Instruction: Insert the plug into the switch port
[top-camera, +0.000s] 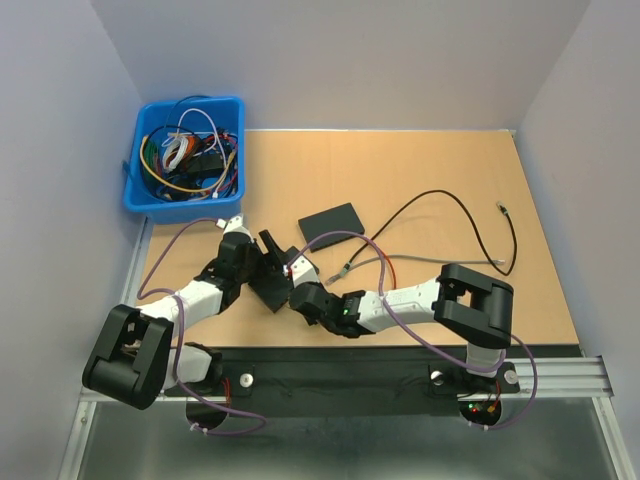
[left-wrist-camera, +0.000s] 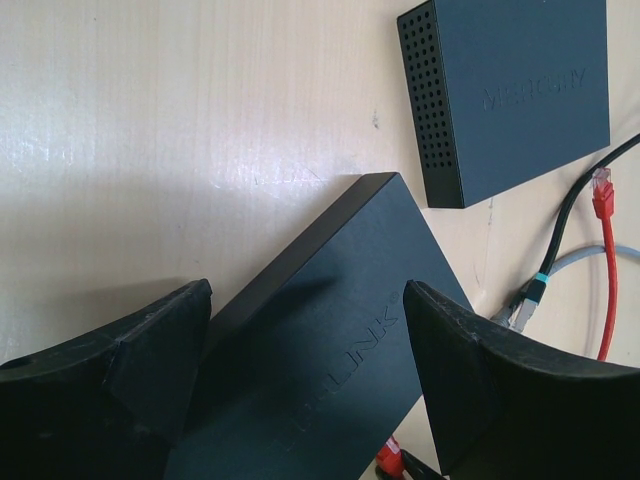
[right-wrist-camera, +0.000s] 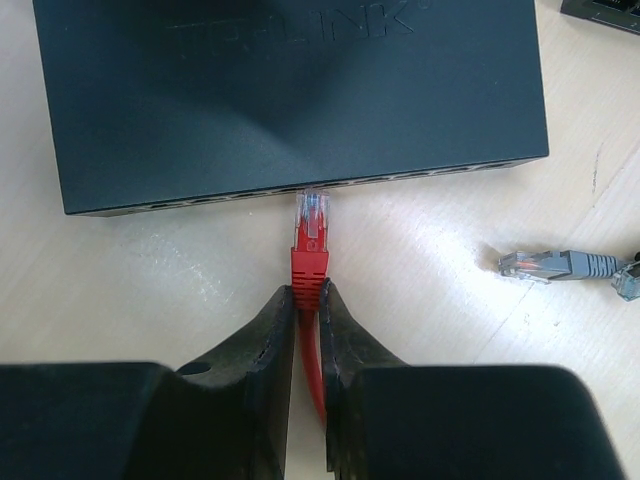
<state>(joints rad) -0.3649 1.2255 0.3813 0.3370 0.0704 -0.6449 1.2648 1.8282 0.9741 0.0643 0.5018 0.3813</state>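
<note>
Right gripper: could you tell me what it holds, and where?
The right gripper holds the red plug by the rear of its boot.

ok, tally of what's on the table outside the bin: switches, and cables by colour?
switches: 2
red cable: 1
grey cable: 1
black cable: 1
total: 5
</note>
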